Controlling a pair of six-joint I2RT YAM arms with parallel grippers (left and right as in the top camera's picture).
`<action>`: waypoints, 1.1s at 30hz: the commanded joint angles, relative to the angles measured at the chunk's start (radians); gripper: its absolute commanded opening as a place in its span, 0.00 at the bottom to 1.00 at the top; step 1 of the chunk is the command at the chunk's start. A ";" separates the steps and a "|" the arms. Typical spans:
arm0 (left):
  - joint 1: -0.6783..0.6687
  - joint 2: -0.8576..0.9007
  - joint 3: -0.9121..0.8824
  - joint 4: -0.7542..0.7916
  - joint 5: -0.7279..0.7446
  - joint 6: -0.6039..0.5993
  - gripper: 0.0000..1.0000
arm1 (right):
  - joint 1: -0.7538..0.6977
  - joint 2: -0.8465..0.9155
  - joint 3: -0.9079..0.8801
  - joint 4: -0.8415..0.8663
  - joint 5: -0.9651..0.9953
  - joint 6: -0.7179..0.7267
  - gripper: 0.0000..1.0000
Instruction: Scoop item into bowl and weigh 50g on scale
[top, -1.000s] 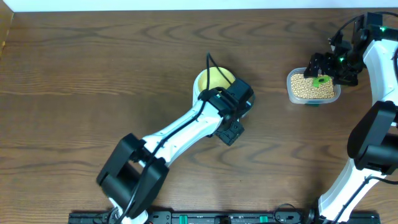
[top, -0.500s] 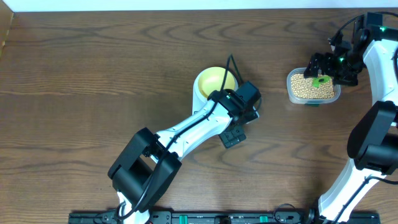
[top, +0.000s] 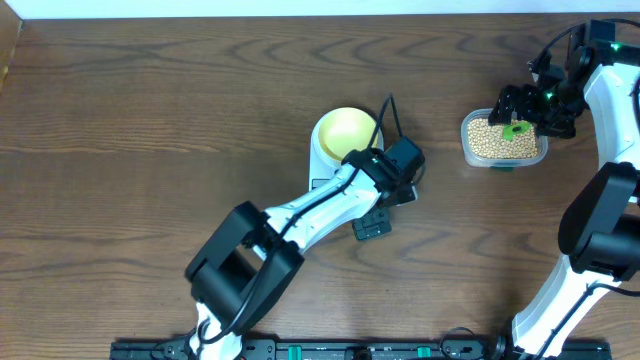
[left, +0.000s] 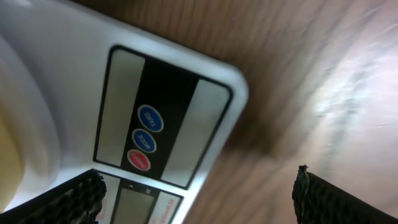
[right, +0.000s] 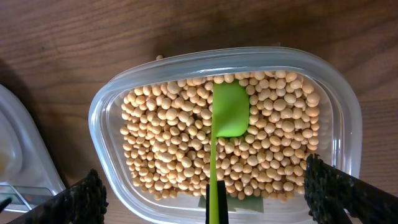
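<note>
Scale (top: 320, 162) lies lengthwise front to back, display end nearer; left tool (left: 198, 180), right tool (right: 202, 174) wide.

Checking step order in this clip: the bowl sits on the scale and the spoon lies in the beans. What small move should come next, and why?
Probably move the left gripper to the scale's buttons. The yellow bowl on the scale looks empty, the beans lie in the tub, and the left gripper is already low near those buttons.
</note>
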 joint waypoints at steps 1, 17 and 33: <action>-0.009 0.026 0.011 -0.002 -0.068 0.029 0.98 | 0.000 0.005 0.017 0.000 -0.003 -0.005 0.99; -0.018 0.025 0.014 -0.008 -0.038 -0.050 0.98 | 0.000 0.005 0.017 0.000 -0.003 -0.005 0.99; 0.050 0.023 0.112 -0.086 0.227 -0.055 0.98 | 0.000 0.005 0.017 0.000 -0.003 -0.005 0.99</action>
